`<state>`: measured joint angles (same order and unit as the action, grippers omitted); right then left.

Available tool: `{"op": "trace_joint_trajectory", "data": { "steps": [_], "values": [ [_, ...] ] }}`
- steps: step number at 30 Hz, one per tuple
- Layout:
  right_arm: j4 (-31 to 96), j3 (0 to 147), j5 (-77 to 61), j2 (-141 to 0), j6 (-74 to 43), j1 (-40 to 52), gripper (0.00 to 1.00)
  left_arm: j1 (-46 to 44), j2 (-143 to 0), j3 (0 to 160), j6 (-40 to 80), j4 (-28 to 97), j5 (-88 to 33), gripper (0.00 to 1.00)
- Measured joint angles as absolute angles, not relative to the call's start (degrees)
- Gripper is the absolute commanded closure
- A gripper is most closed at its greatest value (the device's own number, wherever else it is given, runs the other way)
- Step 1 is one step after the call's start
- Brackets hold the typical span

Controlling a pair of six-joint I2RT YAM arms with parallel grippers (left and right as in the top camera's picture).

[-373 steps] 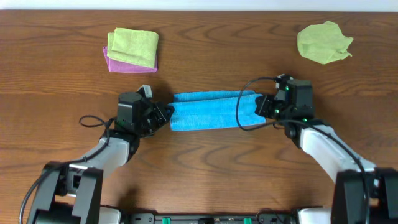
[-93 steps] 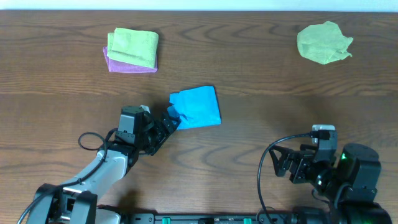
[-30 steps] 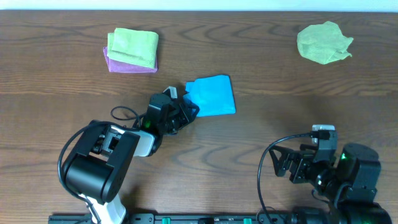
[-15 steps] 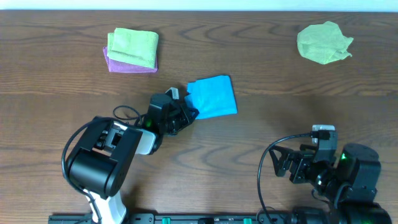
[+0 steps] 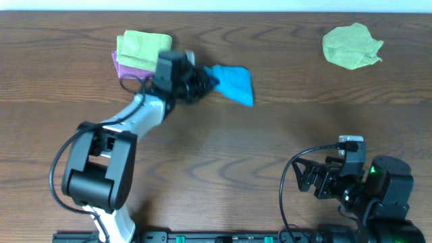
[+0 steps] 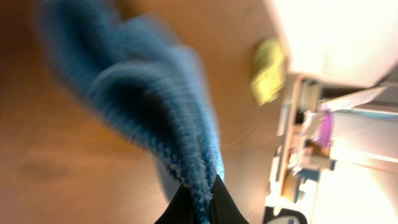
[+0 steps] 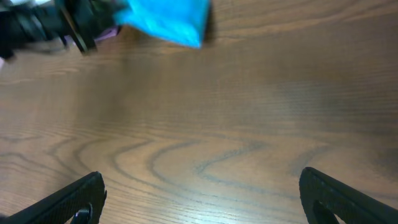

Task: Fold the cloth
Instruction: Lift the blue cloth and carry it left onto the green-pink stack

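Two arms share the wooden table [image 5: 223,148], and only one has hold of anything: the left gripper [image 5: 208,79] is clamped tight on an edge of the bright blue cloth [image 5: 236,82]. The cloth trails from the fingertips as a bunched wedge toward the right, over the far half of the table. Just behind that arm's wrist lies a folded yellow-green cloth [image 5: 143,48] stacked on a purple cloth [image 5: 125,69], so room on that side is tight, and the table's far edge runs close past the stack. Rightward of the blue cloth the wood lies open as far as a crumpled yellow-green cloth [image 5: 351,45] near the far right corner, well apart. The right gripper [image 5: 314,181] sits at the near edge with its jaws spread fully and holding nothing, a wide stretch of bare board between it and the blue cloth. The blurred left wrist view shows what overhead hides: fabric pinched between two dark fingertips, folds fanning away. Whether the cloth's lower edge touches the table I cannot tell. From well above the table, the right wrist view catches the cloth only at its top border
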<state>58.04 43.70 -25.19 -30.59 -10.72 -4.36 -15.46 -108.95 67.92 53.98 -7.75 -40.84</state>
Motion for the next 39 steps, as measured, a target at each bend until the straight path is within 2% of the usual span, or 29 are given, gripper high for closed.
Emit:
{"op": "trace_joint_trajectory", "data": {
  "steps": [6, 11, 18, 26, 39],
  "values": [
    [58.0, 43.7, -25.3, -30.6, -10.7, -4.4, 0.01, -11.0, -108.8, 82.8, 52.5, 4.6, -41.1, 0.94],
    [58.1, 43.7, -25.3, -30.6, -10.7, -4.4, 0.01, -7.3, -108.8, 87.6, 52.0, 6.7, -40.9, 0.94],
    [58.1, 43.7, -25.3, -30.6, -10.7, -4.4, 0.01, -1.8, -108.8, 88.4, 52.0, 6.7, -40.3, 0.95],
    [58.1, 43.7, -25.3, -30.6, -10.7, -4.4, 0.01, 2.8, -108.8, 88.4, 52.1, 1.3, -40.1, 0.94],
    [58.0, 43.7, -25.3, -30.6, -10.7, -4.4, 0.01, 3.7, -110.4, 90.7, 52.5, -1.6, -37.4, 0.94]
  ]
}}
